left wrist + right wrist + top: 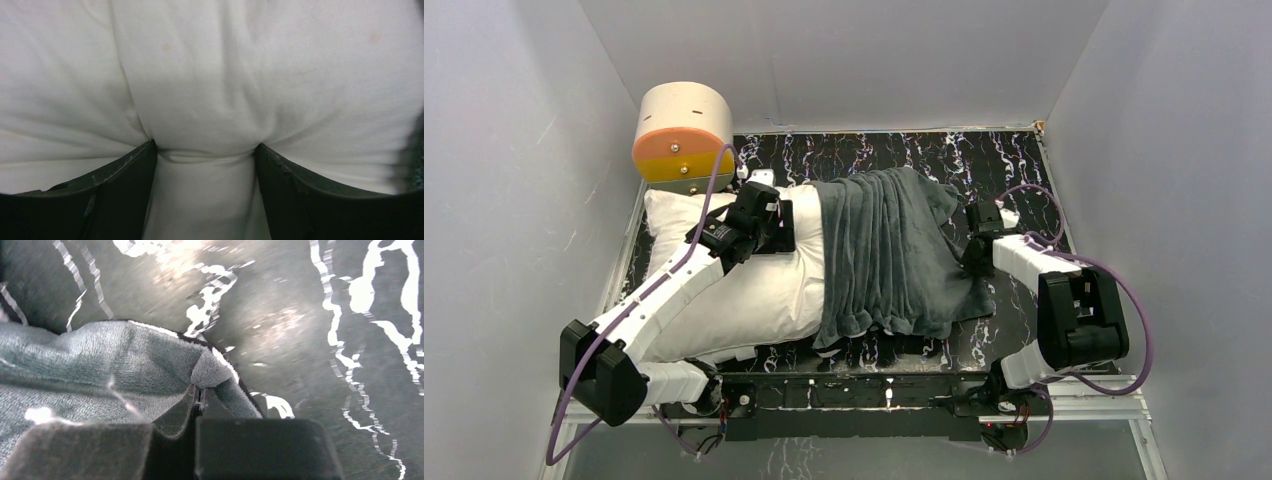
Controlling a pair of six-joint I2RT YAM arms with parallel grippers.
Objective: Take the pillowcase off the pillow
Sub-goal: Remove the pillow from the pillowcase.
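Note:
The white pillow (754, 290) lies across the left and middle of the table. The dark grey-green pillowcase (889, 250) bunches in folds over its right half and spills onto the table. My left gripper (776, 228) presses down on the bare pillow just left of the pillowcase's edge. In the left wrist view its fingers dig into the pillow (210, 75), and the left gripper (206, 147) squeezes a bulge of white fabric. My right gripper (972, 262) is at the pillowcase's right edge. In the right wrist view the right gripper (200, 390) is shut on a folded corner of the pillowcase (100, 365).
A cream-and-orange cylinder (682, 130) stands at the back left corner, touching the pillow's far end. The black marbled table (1014, 160) shows to the right of the pillowcase and along the back. Grey walls close in on three sides. Purple cables loop off both arms.

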